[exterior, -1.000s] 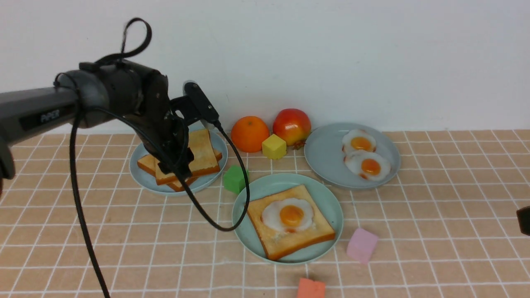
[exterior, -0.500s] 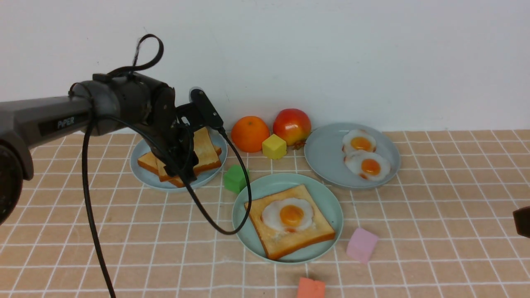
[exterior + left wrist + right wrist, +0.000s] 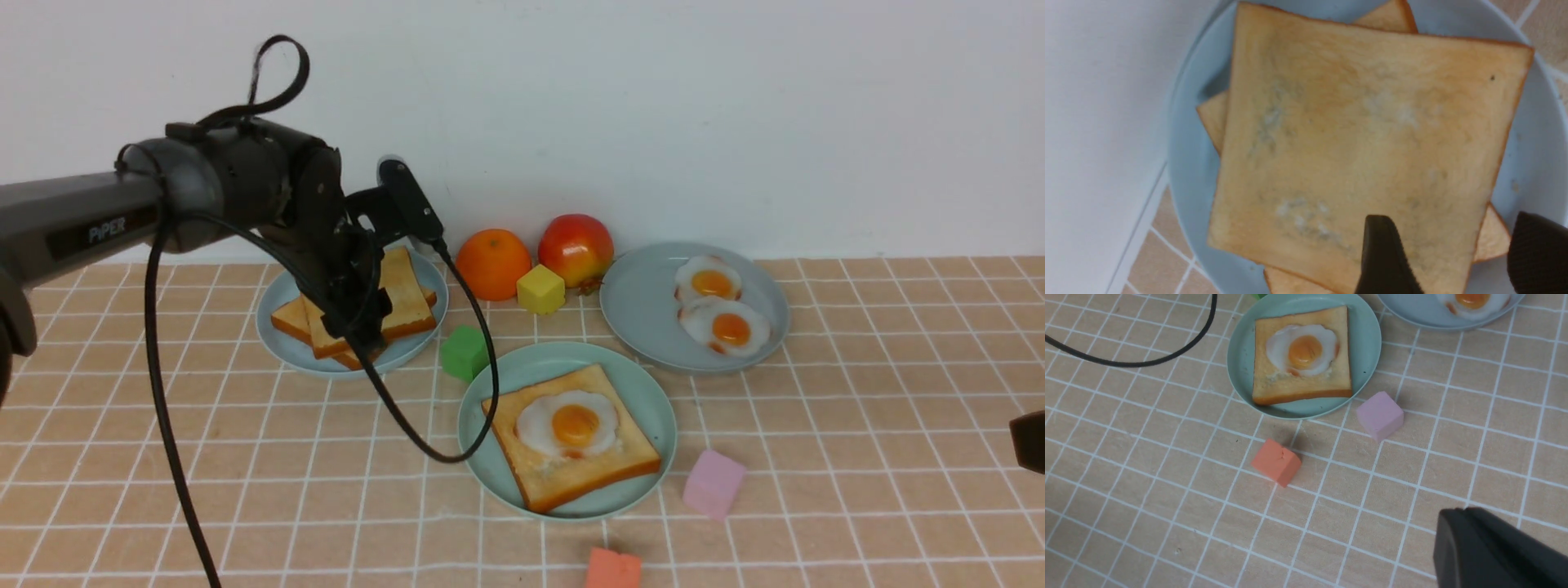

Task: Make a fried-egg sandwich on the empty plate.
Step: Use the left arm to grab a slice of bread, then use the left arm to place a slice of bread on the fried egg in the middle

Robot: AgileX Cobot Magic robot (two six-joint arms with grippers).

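Found the sandwich (image 3: 571, 441) open-faced on the green plate (image 3: 645, 400), centre of the bench (image 3: 857, 490): one square golden-brown toast slice (image 3: 563, 482), darker crust, carrying a white fried egg (image 3: 571, 425) with orange yolk. Logged the left pincer (image 3: 1449, 237) released, one finger (image 3: 1384, 257) above a corner of the top toast (image 3: 1355, 143) on the blue-grey plate (image 3: 1188, 183) at back left, the other past its edge. Logged the right pincer (image 3: 1486, 543) clenched; seen only as dark bulk.

The tablecloth (image 3: 857, 490) is showing tan squares gridded in white. The mint-green plate (image 3: 645, 392) is bearing golden-brown toast (image 3: 571, 483) and a white fried egg (image 3: 535, 425) with orange yolk. A pink cube (image 3: 713, 483) and a coral cube (image 3: 612, 569) are contrasting with it.
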